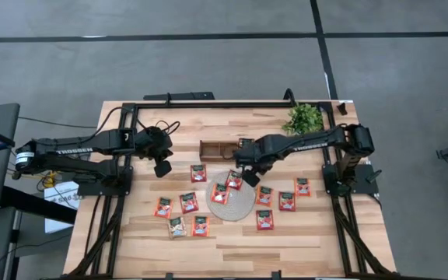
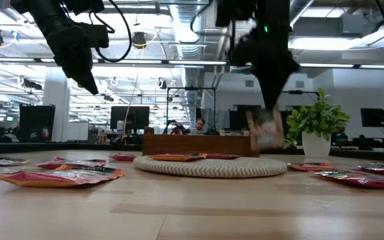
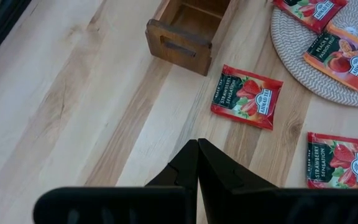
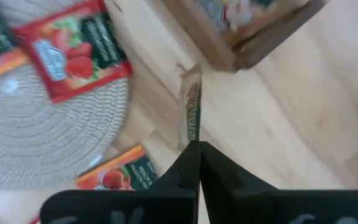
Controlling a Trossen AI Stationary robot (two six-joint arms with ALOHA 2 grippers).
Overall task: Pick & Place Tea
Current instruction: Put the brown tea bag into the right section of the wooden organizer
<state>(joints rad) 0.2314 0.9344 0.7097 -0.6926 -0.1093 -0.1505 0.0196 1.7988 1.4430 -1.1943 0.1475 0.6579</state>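
my right gripper (image 4: 193,144) pinches one tea sachet (image 4: 191,111) edge-on, held in the air just beside the wooden tray (image 1: 220,148) and clear of the round mat (image 1: 232,204). my left gripper (image 3: 197,144) is pressed together, empty, above bare table (image 3: 73,118) near the tray's end.

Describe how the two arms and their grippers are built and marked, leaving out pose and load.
Both arms are dark, near-black jointed links. The left arm and right arm each carry pale TROSSEN lettering along a link. Black cables loop near the left arm's wrist. The left gripper and right gripper have flat black fingers tapering to points, set on a broad black crossbar.
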